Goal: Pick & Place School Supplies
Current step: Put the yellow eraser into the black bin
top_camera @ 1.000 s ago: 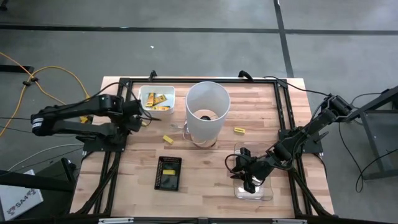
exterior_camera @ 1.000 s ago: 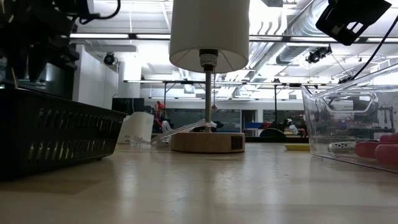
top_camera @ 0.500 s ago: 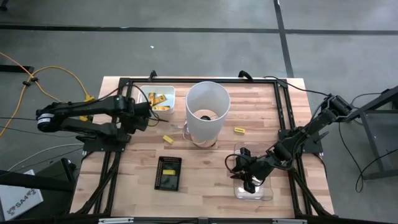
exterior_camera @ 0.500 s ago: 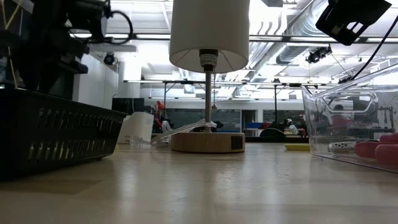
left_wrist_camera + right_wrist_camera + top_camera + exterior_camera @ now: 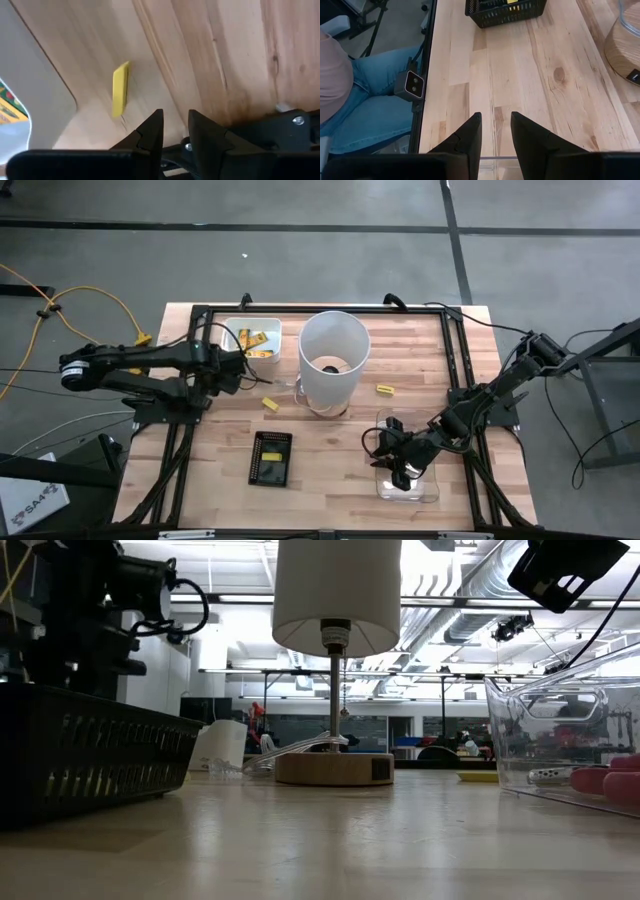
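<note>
My left gripper point(image 5: 248, 371) hovers part open and empty just off the white tray point(image 5: 252, 340), which holds several yellow pieces. In the left wrist view its fingers point(image 5: 175, 120) point down at the bare wood, short of a loose yellow piece point(image 5: 120, 89) that lies flat on the table point(image 5: 269, 404). A second yellow piece point(image 5: 385, 390) lies flat to the right of the lamp. My right gripper point(image 5: 399, 464) waits part open over the clear container point(image 5: 408, 482). Pink tool handles point(image 5: 612, 780) rest on that container's floor.
The tall white lamp shade point(image 5: 333, 360) on its round wooden base point(image 5: 333, 768) stands mid-table between the arms. A black mesh basket point(image 5: 271, 457) sits near the near edge. A seated person's jeans point(image 5: 370, 100) show beyond the table's edge. Bare wood lies between basket and container.
My left arm has come down beside the white tray, shifting only a little sideways. The right arm and all objects have stayed put.
</note>
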